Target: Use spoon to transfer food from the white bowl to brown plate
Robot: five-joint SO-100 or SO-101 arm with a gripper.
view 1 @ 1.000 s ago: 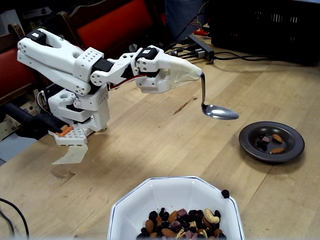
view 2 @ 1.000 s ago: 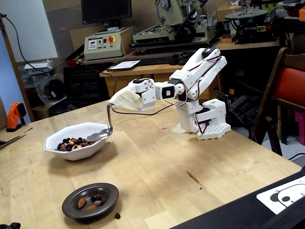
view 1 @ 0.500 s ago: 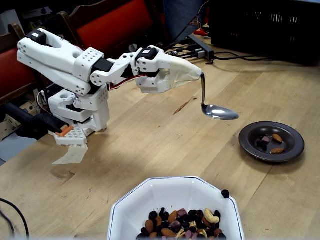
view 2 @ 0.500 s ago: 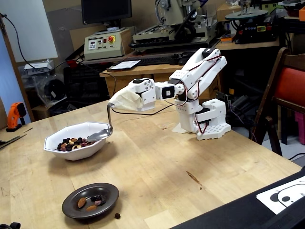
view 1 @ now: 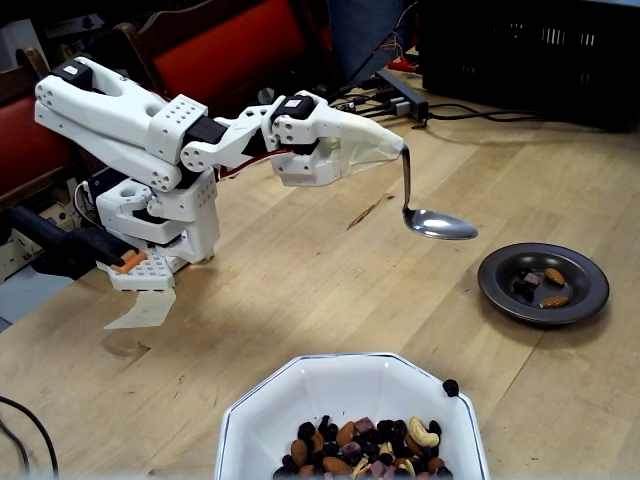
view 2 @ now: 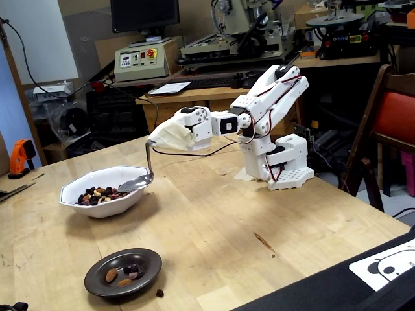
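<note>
The silver spoon (view 1: 440, 224) hangs bowl-down from my gripper (view 1: 388, 148), whose fingers are hidden under a pale wrap around the bent handle. The spoon's bowl looks empty and hovers above bare wood, between the white bowl (view 1: 300, 385) and the brown plate (view 1: 498, 288). From the other side, the spoon (view 2: 136, 184) sits by the near rim of the white bowl (view 2: 110, 206), below my gripper (view 2: 159, 137). Food (view 1: 365, 450) of nuts and dark fruit fills the bowl's bottom. A few pieces (view 1: 545, 285) lie on the plate (view 2: 150, 258).
One dark piece (view 1: 451, 387) rests on the white bowl's rim, and another (view 2: 159, 293) lies on the table beside the plate. The arm base (view 2: 282, 165) stands at the table's back. Cables (view 1: 470, 112), a black crate (view 1: 540, 50) and red chairs (view 2: 395, 116) surround the table.
</note>
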